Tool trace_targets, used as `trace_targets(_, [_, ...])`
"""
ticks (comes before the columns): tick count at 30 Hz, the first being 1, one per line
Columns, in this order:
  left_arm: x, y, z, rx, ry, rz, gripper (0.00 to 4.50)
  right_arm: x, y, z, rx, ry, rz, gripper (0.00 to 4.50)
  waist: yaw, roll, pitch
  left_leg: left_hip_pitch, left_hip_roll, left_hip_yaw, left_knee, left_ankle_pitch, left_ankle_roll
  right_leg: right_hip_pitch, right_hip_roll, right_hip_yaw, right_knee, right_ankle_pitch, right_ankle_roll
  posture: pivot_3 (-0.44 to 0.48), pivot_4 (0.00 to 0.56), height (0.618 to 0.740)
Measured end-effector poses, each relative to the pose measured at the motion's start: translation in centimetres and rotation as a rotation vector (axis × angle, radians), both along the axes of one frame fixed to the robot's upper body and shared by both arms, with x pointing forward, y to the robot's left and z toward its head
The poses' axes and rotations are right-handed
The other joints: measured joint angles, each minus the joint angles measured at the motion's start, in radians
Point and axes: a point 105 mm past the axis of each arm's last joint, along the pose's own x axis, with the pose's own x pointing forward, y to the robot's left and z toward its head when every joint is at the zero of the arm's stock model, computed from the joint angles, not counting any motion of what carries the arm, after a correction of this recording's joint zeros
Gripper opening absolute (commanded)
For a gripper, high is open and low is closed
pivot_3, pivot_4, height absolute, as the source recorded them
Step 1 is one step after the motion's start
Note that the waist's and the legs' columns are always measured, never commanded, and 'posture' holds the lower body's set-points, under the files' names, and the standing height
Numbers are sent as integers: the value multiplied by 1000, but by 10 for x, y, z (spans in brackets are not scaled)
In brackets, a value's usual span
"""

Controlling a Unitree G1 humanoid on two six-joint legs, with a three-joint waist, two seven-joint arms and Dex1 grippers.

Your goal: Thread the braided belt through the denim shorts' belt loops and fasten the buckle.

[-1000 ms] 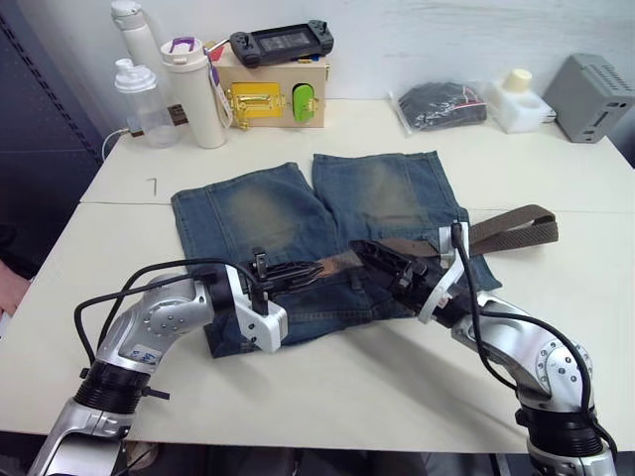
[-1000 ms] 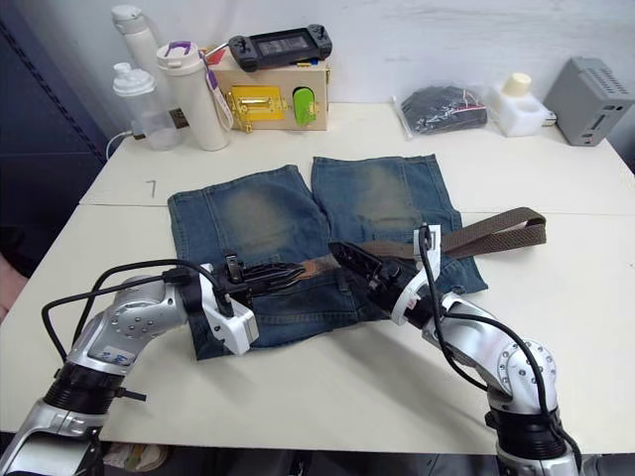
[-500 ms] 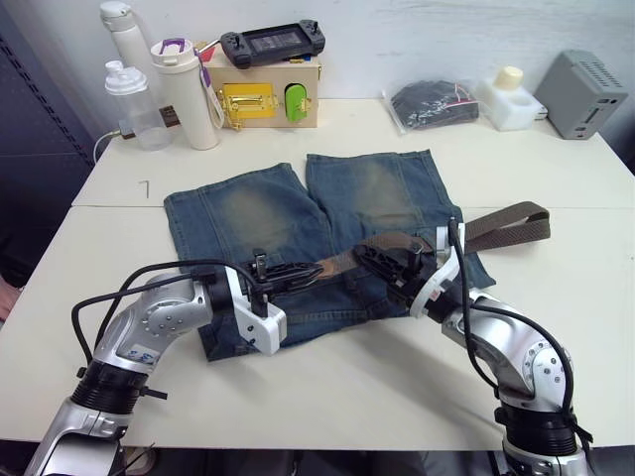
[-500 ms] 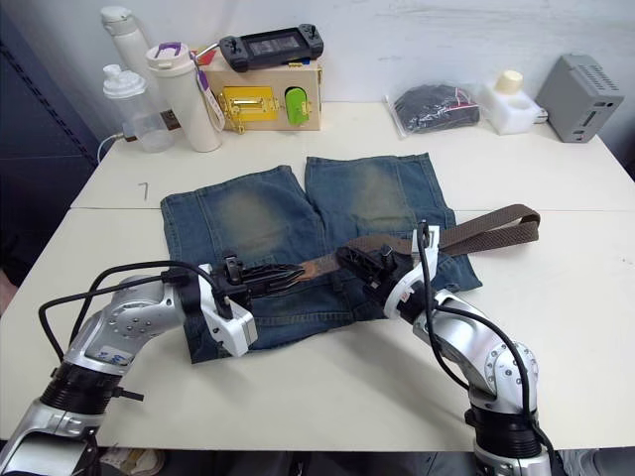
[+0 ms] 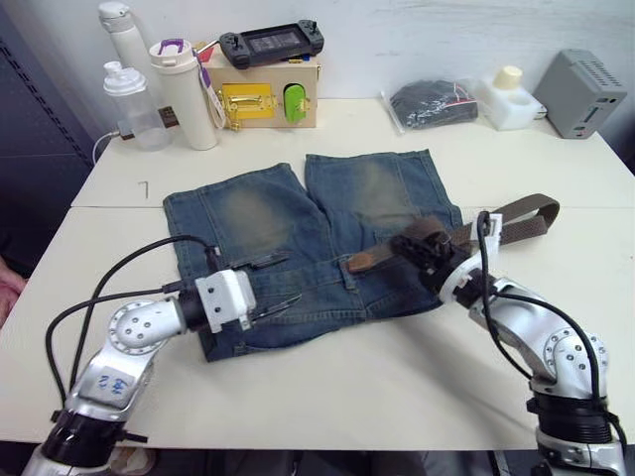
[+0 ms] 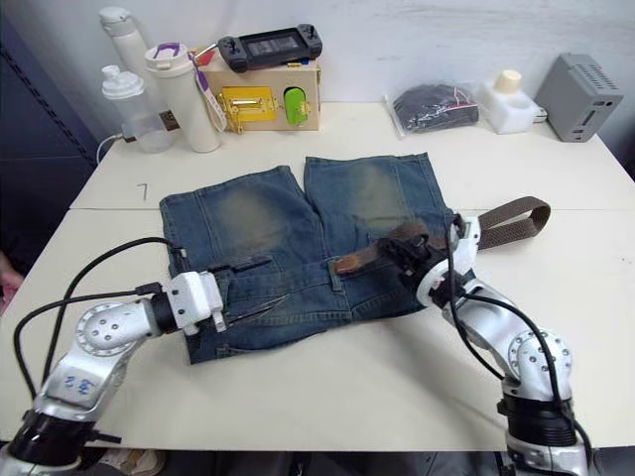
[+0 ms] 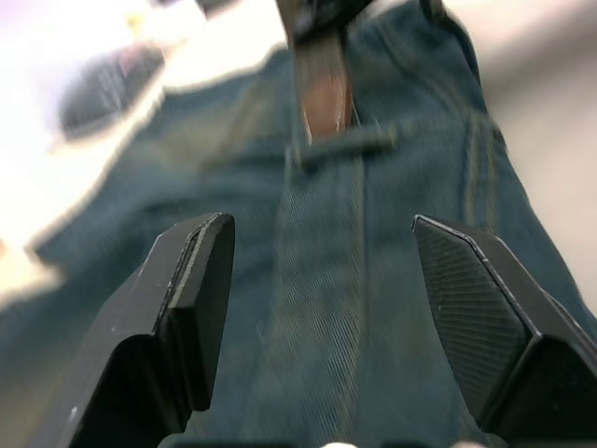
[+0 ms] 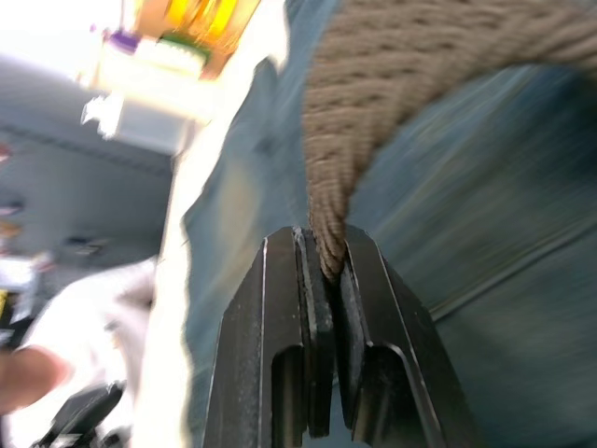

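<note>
The denim shorts lie flat on the table, waistband toward me. The braided belt runs from a fold at the right across the waistband, and its smooth brown tip rests on the denim near a belt loop. My right gripper is shut on the braided strap just behind the tip. My left gripper hovers open over the left part of the waistband, its fingers spread with nothing between them, a short way from the tip. The buckle is out of view.
Along the table's back stand bottles, a wooden box with a yellow latch and a game console on top, a black bag, a white container and a grey box. A person's hand shows at the left edge.
My left gripper opened, let go of the belt tip and drew back left. My right gripper shut on the strap and moved right, pulling the tip with it.
</note>
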Motion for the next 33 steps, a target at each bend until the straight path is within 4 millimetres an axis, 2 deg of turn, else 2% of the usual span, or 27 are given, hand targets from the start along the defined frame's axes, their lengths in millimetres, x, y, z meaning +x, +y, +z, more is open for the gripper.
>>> trace_targets(5, [-5, 0, -4, -21, 55, 11, 3398, 3, -3, -8, -46, -15, -6, 0, 7, 0, 0, 0, 0, 0, 0, 0, 0, 0, 0, 0, -1, 0, 0, 0, 150, 645])
trace_targets(9, [-5, 1, 1, -26, 42, 23, 3398, 2, -4, -11, -64, -23, 6, 0, 6, 0, 0, 0, 0, 0, 0, 0, 0, 0, 0, 0, -1, 0, 0, 0, 150, 645])
trace_targets(13, [-5, 0, 1, -34, 40, 22, 3398, 0, 5, -12, -64, -33, 35, 0, 6, 0, 0, 0, 0, 0, 0, 0, 0, 1, 0, 0, -2, 0, 0, 0, 150, 645])
trace_targets(18, [-4, -2, 3, -28, 27, 13, 3398, -8, 33, -9, -26, -53, 115, 0, 5, 1, 0, 0, 0, 0, 0, 0, 0, 0, 0, 0, -2, 0, 0, 0, 150, 645])
trace_targets(22, [-4, -3, 3, -5, 10, 3, 3398, -12, 40, -8, -60, -71, 137, 0, 7, 1, 0, 0, 0, 0, 0, 0, 0, 1, 0, 0, -2, 0, 0, 0, 150, 645])
trace_targets(26, [0, -7, 5, 36, -48, -20, 3398, -18, 57, -13, -100, -70, 204, 0, 6, 1, 0, 0, 0, 0, 0, 0, 0, 0, 0, 0, -2, 0, 0, 0, 150, 645])
trace_targets(33, [10, -23, -6, 280, -302, -128, 3398, -23, 71, -19, -114, -43, 258, 0, 6, 1, 0, 0, 0, 1, 0, 0, 0, 0, -1, 0, -2, 0, 0, 0, 150, 645])
